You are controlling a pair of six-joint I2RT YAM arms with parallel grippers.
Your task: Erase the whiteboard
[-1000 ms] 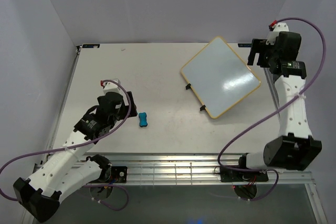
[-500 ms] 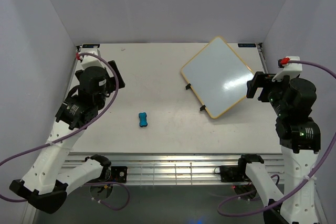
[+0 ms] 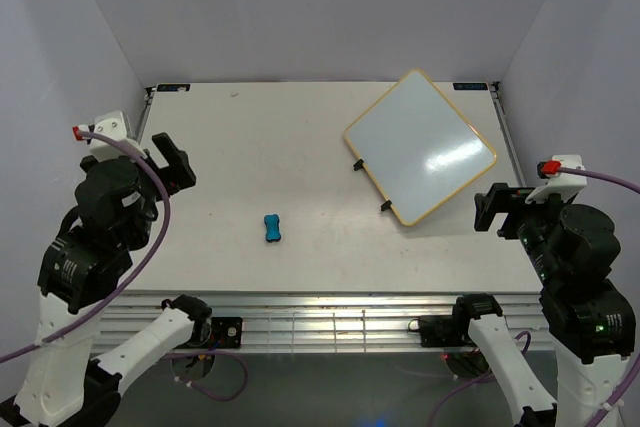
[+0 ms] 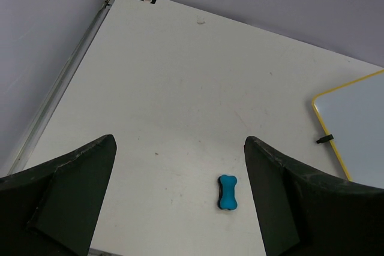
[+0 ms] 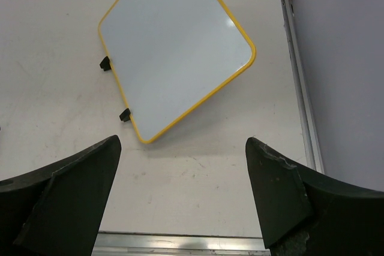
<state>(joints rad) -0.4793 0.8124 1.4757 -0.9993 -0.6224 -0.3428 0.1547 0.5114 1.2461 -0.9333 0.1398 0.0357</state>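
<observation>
The whiteboard (image 3: 420,147) lies tilted like a diamond at the table's far right, with a yellow frame and two black feet on its left edge. Its face looks plain white, and I see no writing on it. It also shows in the right wrist view (image 5: 174,46) and at the right edge of the left wrist view (image 4: 360,124). A small blue bone-shaped eraser (image 3: 272,228) lies on the table left of centre, also seen in the left wrist view (image 4: 227,192). My left gripper (image 3: 172,162) is open and empty, high over the left edge (image 4: 180,142). My right gripper (image 3: 497,210) is open and empty, high at the near right (image 5: 183,141).
The white table (image 3: 300,137) is boxed in by grey walls on the left, back and right. A metal rail (image 3: 340,319) runs along the near edge by the arm bases. Another rail (image 5: 297,76) runs down the right side.
Both arms have pulled back and risen. The left gripper went from beside the eraser to the left edge. The right gripper went from the board's far corner to the near right.
</observation>
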